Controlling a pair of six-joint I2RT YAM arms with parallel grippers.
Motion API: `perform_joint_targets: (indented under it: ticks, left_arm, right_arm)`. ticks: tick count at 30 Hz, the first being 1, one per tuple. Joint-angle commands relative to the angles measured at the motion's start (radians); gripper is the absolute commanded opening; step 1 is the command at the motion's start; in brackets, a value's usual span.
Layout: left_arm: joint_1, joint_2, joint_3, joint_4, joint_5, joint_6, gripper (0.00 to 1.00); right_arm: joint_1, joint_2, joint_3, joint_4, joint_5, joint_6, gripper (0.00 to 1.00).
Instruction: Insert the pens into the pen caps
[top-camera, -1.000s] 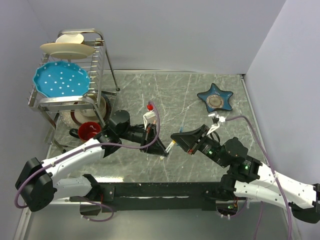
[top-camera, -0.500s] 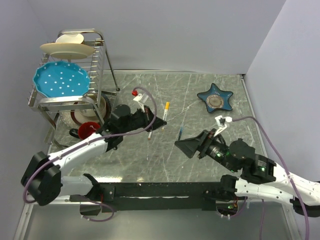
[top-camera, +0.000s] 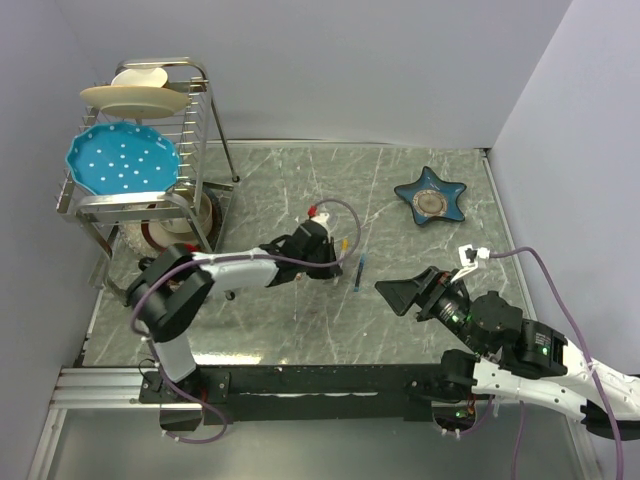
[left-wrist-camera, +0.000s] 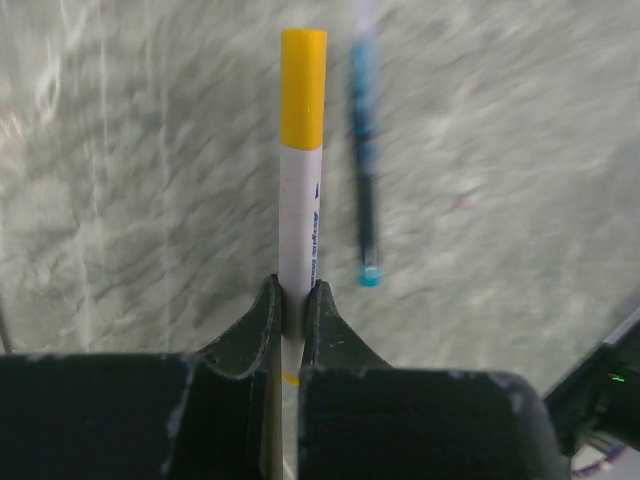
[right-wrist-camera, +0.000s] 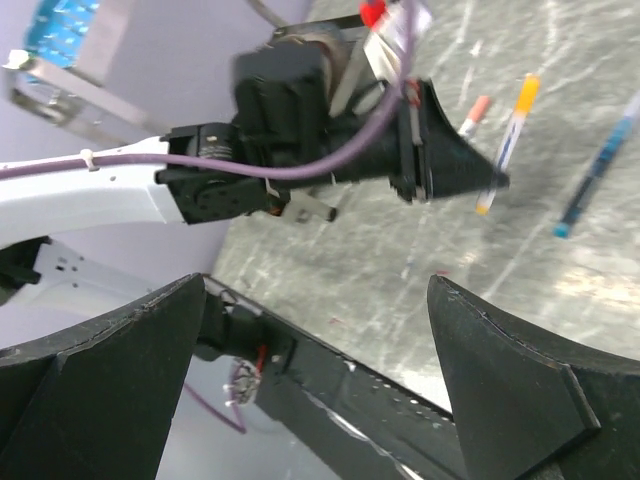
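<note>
My left claw was clamped tight on the white barrel of the yellow pen. The pen stuck out straight ahead of the fingertips, yellow end farthest from them. There was small blue print on the barrel just ahead of the grip, but I couldn't read it. The blue pen lay on the table just to the right of the held one, roughly parallel and not touching. It was blurred, and I could make out no lettering. My right claw was spread wide with nothing between its fingers. Both pens lay ahead of it, off to its right.
</note>
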Motion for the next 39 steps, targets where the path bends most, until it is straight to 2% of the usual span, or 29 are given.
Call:
perform_joint_targets:
  ticks: [1, 3, 4, 5, 6, 9, 10, 12, 13, 14, 20, 23, 29, 39]
  left_arm:
    - [-0.009, 0.063, 0.077, -0.091, -0.053, -0.071, 0.04]
    - [-0.009, 0.074, 0.088, -0.108, -0.081, -0.086, 0.09]
    - [-0.009, 0.072, 0.09, -0.122, -0.081, -0.095, 0.21]
    - [-0.009, 0.068, 0.091, -0.128, -0.085, -0.101, 0.27]
    - [-0.009, 0.05, 0.093, -0.131, -0.09, -0.101, 0.37]
    - [-0.009, -0.023, 0.082, -0.119, -0.064, -0.08, 0.51]
    - [-0.009, -0.046, 0.081, -0.118, -0.065, -0.075, 0.71]
    - [-0.009, -0.122, 0.087, -0.119, -0.017, -0.037, 0.83]
    - [-0.009, -0.15, 0.088, -0.122, -0.003, -0.025, 0.94]
    - [-0.014, -0.212, 0.09, -0.119, 0.014, -0.01, 1.0]
    - [-0.032, -0.508, 0.042, -0.105, 0.062, 0.106, 0.99]
    - [-0.031, -0.669, -0.019, -0.069, 0.068, 0.152, 0.99]
    - [-0.032, -0.921, -0.136, -0.001, 0.056, 0.218, 1.0]
    - [-0.032, -1.084, -0.301, 0.054, 0.088, 0.195, 0.99]
  right_arm:
    - [0.002, 0.009, 0.032, -0.051, 0.059, 0.005, 1.0]
    - [0.002, 0.012, 0.04, -0.077, 0.071, 0.014, 1.0]
    - [0.002, 0.012, 0.039, -0.08, 0.071, 0.014, 1.0]
    - [0.004, 0.011, 0.037, -0.08, 0.07, 0.012, 1.0]
    - [0.004, 0.009, 0.032, -0.077, 0.07, 0.011, 1.0]
    - [0.002, 0.012, 0.028, -0.054, 0.048, -0.021, 1.0]
    - [0.002, 0.025, 0.029, -0.042, 0.041, -0.04, 1.0]
    - [0.002, 0.046, 0.057, -0.056, 0.054, -0.055, 1.0]
    - [0.002, 0.072, 0.071, -0.082, 0.062, -0.057, 1.0]
    - [0.002, 0.083, 0.086, -0.091, 0.071, -0.058, 1.0]
    - [0.002, 0.138, 0.146, -0.041, 0.093, -0.097, 1.0]
    - [0.002, 0.158, 0.166, 0.015, 0.099, -0.158, 1.0]
    - [0.002, 0.216, 0.252, 0.015, 0.13, -0.225, 1.0]
    - [0.002, 0.239, 0.227, 0.044, 0.162, -0.223, 1.0]
